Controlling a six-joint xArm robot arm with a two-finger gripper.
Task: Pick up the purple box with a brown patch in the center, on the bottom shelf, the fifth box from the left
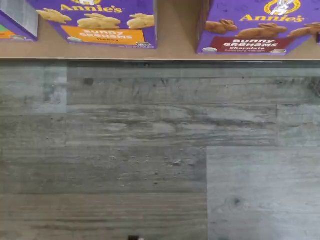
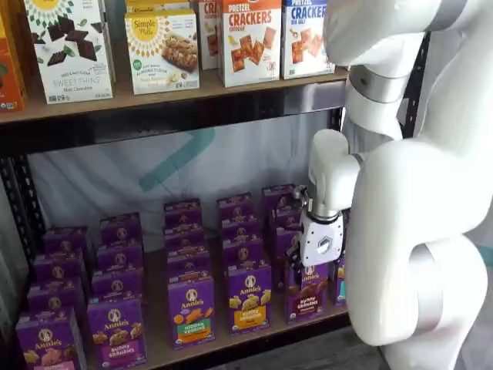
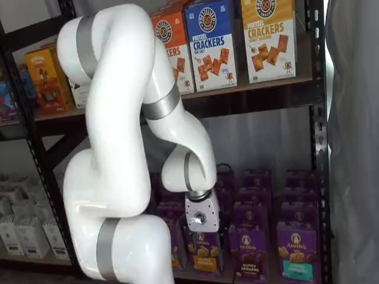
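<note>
The purple box point(image 2: 306, 294) with the brown label is standing upright at the front edge of the bottom shelf point(image 2: 231, 345), not yet lifted; in the wrist view point(image 1: 260, 27) it is sitting near the shelf lip point(image 1: 175, 47), beside a carton with an orange label point(image 1: 102, 22). The gripper point(image 2: 320, 250) is hanging just above and in front of that box. Its fingers are hidden, so it is judged wide open and empty. Approaching, closing and lifting are all remaining.
</note>
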